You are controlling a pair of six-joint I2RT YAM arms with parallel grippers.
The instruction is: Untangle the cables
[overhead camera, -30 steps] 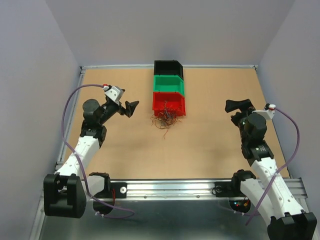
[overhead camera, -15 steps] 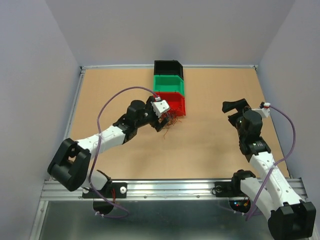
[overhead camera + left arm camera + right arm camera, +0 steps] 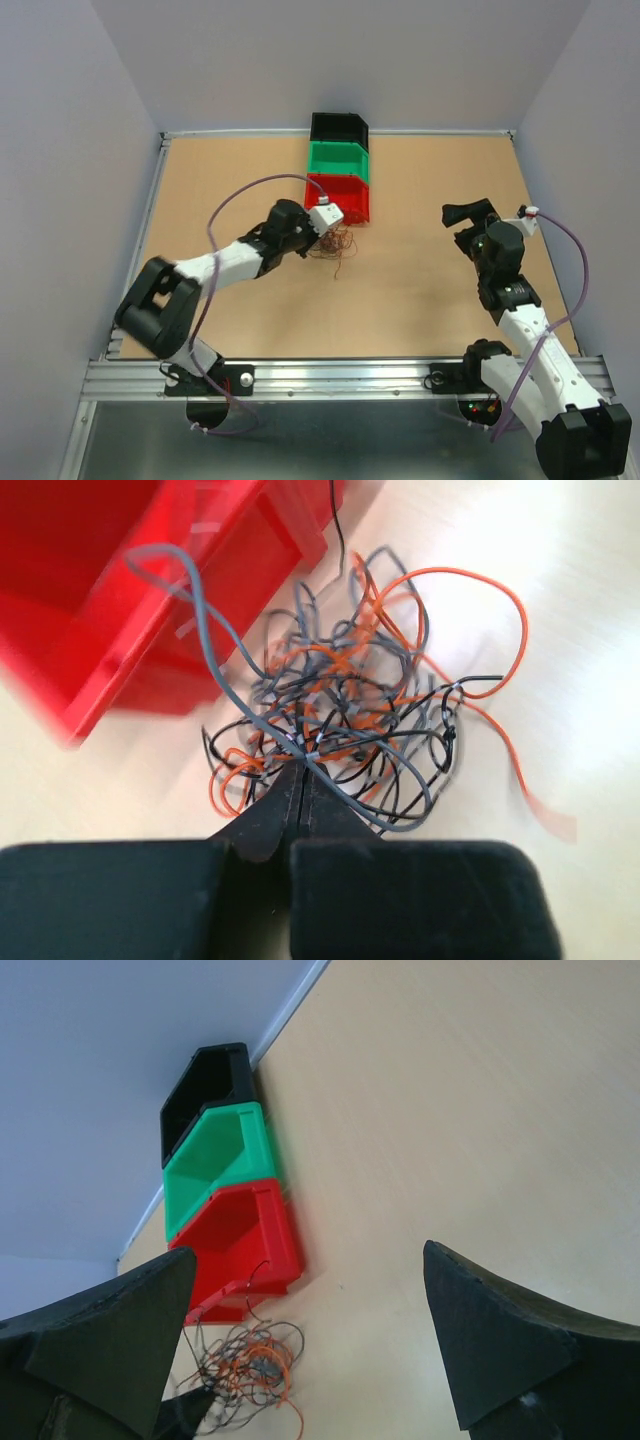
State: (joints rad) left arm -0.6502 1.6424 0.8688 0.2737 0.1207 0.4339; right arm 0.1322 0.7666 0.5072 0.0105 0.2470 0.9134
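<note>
The cables (image 3: 336,243) lie as a scribbly clump of thin orange, black and grey wires (image 3: 350,705) on the table, just in front of the red bin. My left gripper (image 3: 303,768) is shut, its tips pinching strands at the clump's near edge. In the top view the left gripper (image 3: 323,237) sits at the clump's left side. My right gripper (image 3: 470,216) hangs open well to the right of the cables (image 3: 250,1365). In its own view the right gripper (image 3: 308,1260) has wide-spread fingers with nothing between them.
A red bin (image 3: 338,198), a green bin (image 3: 338,160) and a black bin (image 3: 338,127) stand in a row running to the back of the table (image 3: 430,270). The red bin's front wall (image 3: 130,620) almost touches the clump. One wire reaches up to the red bin (image 3: 240,1235).
My left arm has swung from the table's left side across to the clump, and its gripper has gone from open to shut on the wires. The right arm shifted only slightly.
</note>
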